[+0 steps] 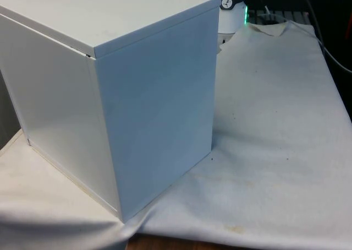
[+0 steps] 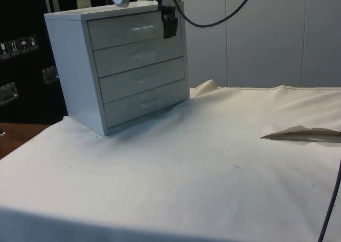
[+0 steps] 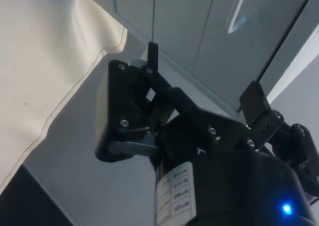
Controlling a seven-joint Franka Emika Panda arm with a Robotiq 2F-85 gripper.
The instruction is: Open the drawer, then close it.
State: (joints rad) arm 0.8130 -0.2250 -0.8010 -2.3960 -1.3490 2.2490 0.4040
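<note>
Drawers — four, all shut, in a white chest (image 2: 120, 66) near the table's corner — look stiff and smooth-sliding, best taken by the slim top handle (image 2: 141, 28); the black two-finger gripper (image 3: 202, 79) hovers beside it, fingers apart, empty.

I see the chest of drawers (image 2: 122, 66) smooth, matt white; bench cloth (image 2: 213, 162) matt, wrinkled, lightly stained; tool (image 3: 199, 99) matt black plastic.

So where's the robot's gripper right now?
In the side view the gripper hangs at the chest of drawers, in front of the top drawer, near its right end beside the handle.
</note>
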